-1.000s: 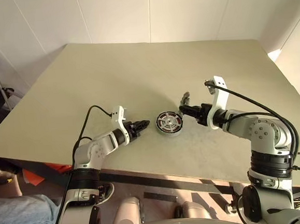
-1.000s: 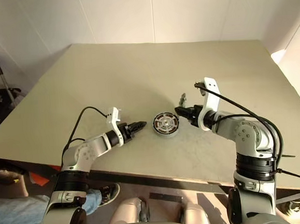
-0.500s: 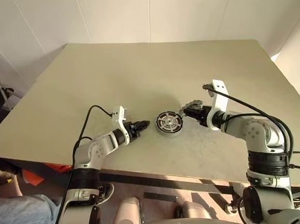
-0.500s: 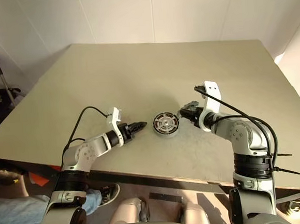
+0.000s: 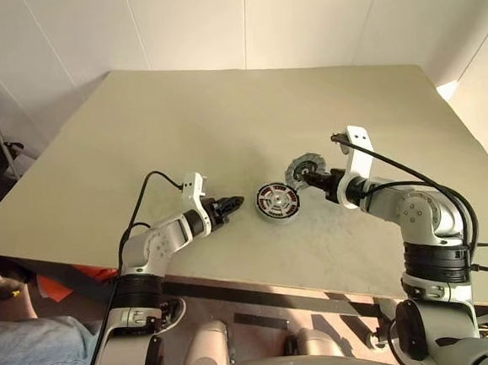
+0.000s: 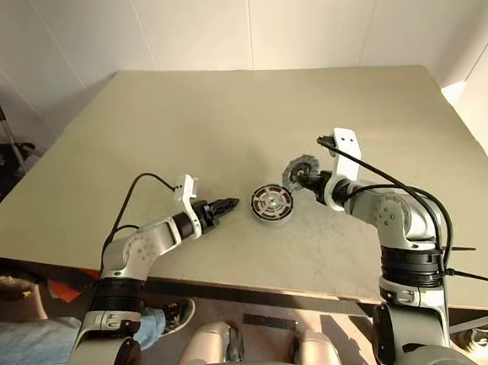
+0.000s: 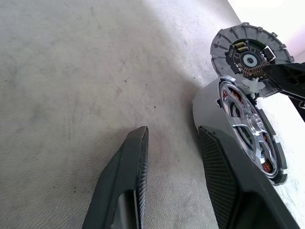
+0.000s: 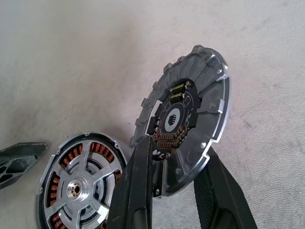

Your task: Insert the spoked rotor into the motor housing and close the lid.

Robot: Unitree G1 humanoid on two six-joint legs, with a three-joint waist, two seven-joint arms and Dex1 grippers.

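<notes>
The motor housing (image 5: 277,203) lies flat near the middle of the pale surface (image 5: 247,114), coppery windings around its inside and a silver spoked part seated in its middle. At about two o'clock from it, just beside its rim, the lid (image 5: 305,171) stands on edge, tilted and pinched between the two black fingers of the right tool (image 5: 314,177), its dark central hub facing the wrist camera. At nine o'clock from the housing the left tool (image 7: 174,179) hovers just beside the rim, fingers moderately apart and holding nothing.
</notes>
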